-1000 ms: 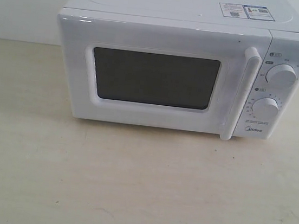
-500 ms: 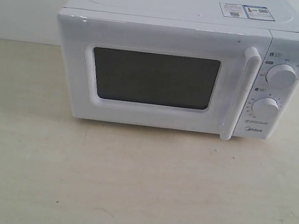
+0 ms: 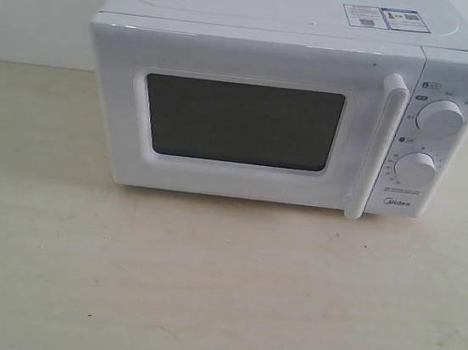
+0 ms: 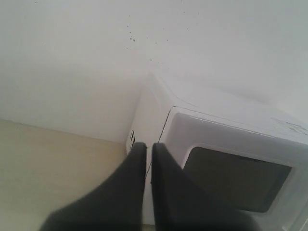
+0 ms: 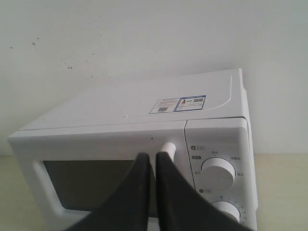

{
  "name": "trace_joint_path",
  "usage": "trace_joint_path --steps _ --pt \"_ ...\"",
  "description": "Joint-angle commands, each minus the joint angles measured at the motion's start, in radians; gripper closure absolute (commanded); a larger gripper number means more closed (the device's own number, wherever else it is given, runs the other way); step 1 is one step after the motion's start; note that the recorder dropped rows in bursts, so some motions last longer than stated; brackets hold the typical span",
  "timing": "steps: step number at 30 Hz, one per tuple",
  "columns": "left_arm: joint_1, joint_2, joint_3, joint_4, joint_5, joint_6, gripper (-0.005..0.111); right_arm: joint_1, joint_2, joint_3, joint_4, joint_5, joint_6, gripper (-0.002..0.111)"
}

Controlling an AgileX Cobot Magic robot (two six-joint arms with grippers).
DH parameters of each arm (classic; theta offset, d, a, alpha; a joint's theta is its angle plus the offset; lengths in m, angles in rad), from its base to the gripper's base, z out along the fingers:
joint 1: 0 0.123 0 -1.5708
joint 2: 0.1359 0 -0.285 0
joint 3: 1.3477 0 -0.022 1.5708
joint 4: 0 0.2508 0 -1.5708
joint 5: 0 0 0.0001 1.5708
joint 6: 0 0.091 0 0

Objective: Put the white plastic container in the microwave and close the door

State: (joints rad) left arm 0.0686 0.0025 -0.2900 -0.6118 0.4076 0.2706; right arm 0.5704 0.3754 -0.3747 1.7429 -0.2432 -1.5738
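The white microwave (image 3: 278,27) stands at the back of the table, its door (image 3: 248,57) closed, with the dark mesh window (image 3: 242,122) and vertical bar handle (image 3: 380,146) facing me. The white plastic container is out of view in every frame. Neither gripper shows in the exterior view. My left gripper (image 4: 148,146) is shut with nothing in it, held off the microwave's (image 4: 216,125) left front corner. My right gripper (image 5: 154,156) is also shut and empty, in front of the door's upper part, just beside the handle's top (image 5: 168,147).
Two round knobs (image 3: 440,118) (image 3: 415,169) sit on the microwave's right panel. A pale wooden tabletop (image 3: 204,282) stretches in front of the microwave, and a white wall (image 5: 144,38) rises behind it.
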Motion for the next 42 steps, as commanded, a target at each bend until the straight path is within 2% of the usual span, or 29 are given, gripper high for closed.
trace_joint_path --steps 1,5,8,14,17,20,25,32,37,42 --pt "0.001 -0.002 0.004 0.008 -0.008 0.062 0.102 -0.003 -0.003 0.005 0.002 -0.002 0.000 0.106" --pt "0.001 -0.002 0.012 0.011 -0.015 0.067 0.102 -0.003 -0.003 0.005 0.002 -0.002 0.002 0.106" --pt "0.002 -0.002 0.051 0.112 -0.034 0.033 0.102 -0.003 -0.003 0.005 0.002 -0.002 0.002 0.106" --pt "0.002 -0.002 0.177 0.411 -0.173 -0.248 0.102 -0.003 -0.003 0.005 0.002 -0.002 0.002 0.106" --pt "0.002 -0.002 0.213 0.504 -0.218 -0.261 0.102 -0.003 -0.003 0.005 0.002 -0.002 0.002 0.106" --pt "0.002 -0.002 0.287 0.612 -0.296 -0.368 0.102 -0.003 -0.003 0.005 0.002 -0.002 0.002 0.106" --pt "0.002 -0.002 0.290 0.760 -0.273 -0.521 0.102 -0.003 -0.003 0.005 0.002 -0.002 0.004 0.106" --pt "0.002 -0.002 0.290 0.795 -0.253 -0.536 0.102 -0.003 -0.003 0.005 0.002 -0.002 0.004 0.106" --pt "0.002 -0.002 0.290 0.784 -0.114 -0.536 0.102 -0.003 -0.003 0.005 0.002 -0.002 0.004 0.106" --pt "0.002 -0.002 0.290 0.738 -0.119 -0.536 0.102 -0.003 -0.003 0.005 0.002 -0.002 0.004 0.106"
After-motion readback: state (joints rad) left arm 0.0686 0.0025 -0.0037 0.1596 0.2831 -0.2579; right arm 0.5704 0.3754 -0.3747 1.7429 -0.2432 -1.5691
